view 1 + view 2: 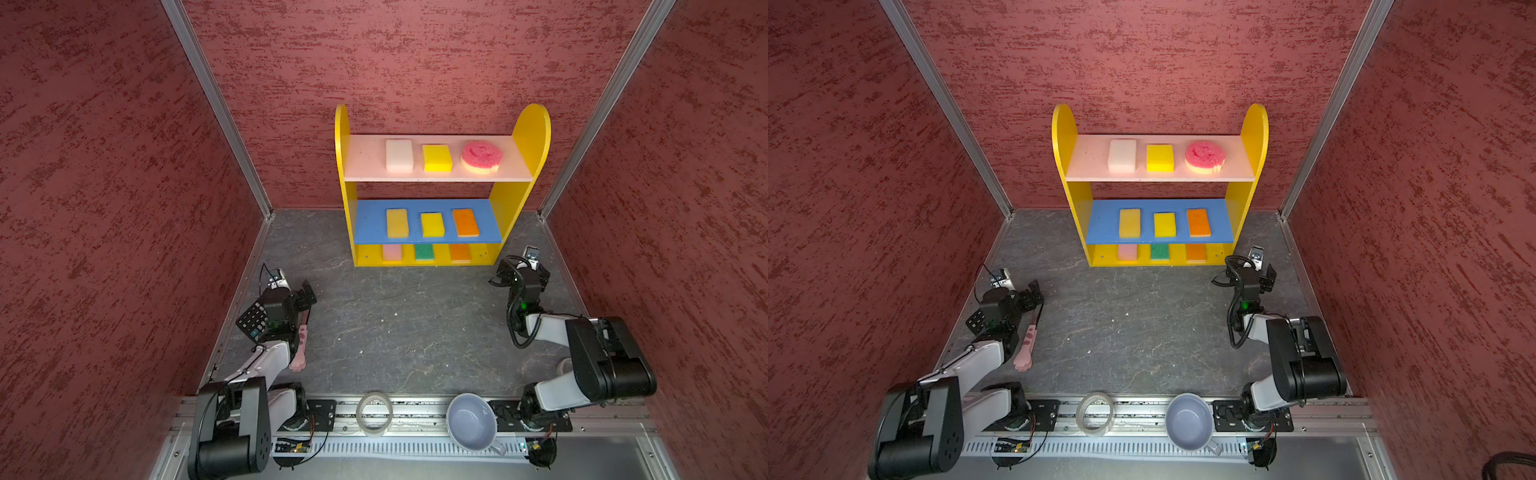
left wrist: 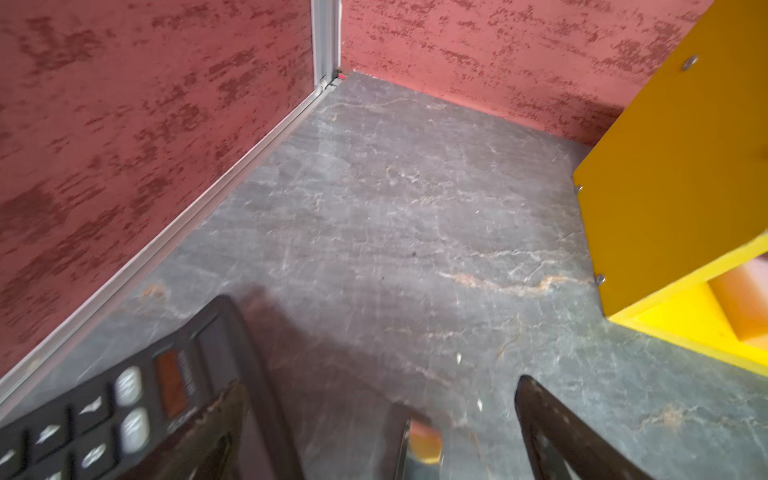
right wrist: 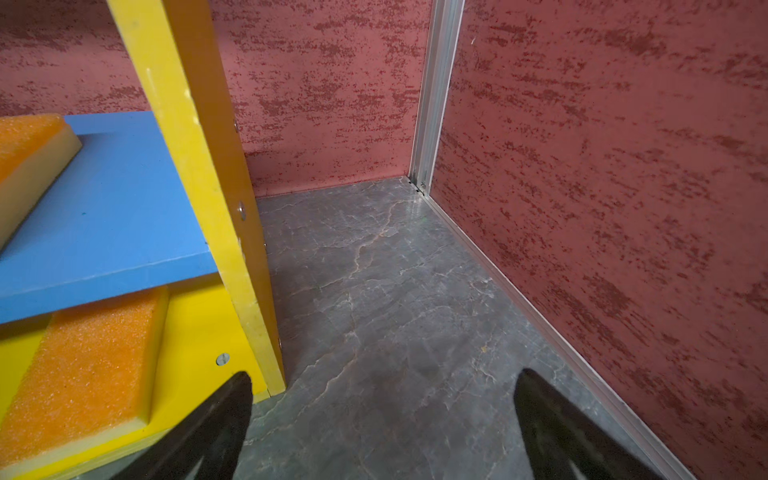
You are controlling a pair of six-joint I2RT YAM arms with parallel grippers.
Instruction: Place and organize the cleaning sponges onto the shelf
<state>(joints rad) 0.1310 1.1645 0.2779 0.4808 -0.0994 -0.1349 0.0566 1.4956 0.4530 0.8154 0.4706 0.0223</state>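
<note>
The shelf (image 1: 534,137) stands against the back wall in both top views. Its pale pink top board holds a white sponge (image 1: 399,155), a yellow one (image 1: 437,158) and a round pink smiley one (image 1: 481,156). Two yellow sponges (image 1: 397,223) and an orange one (image 1: 465,222) lie on the blue middle board. A pink (image 1: 392,252), a green (image 1: 424,252) and an orange sponge (image 3: 87,365) sit on the yellow base. My left gripper (image 2: 380,383) is open and empty over the floor, left of the shelf. Beside the shelf's right panel my right gripper (image 3: 384,376) is open and empty.
A black calculator (image 2: 104,407) lies under my left wrist near the left wall. A pink paw-shaped stick (image 1: 300,349) lies beside the left arm. A clear tape roll (image 1: 374,413) and a lavender cup (image 1: 471,422) sit on the front rail. Red walls enclose three sides.
</note>
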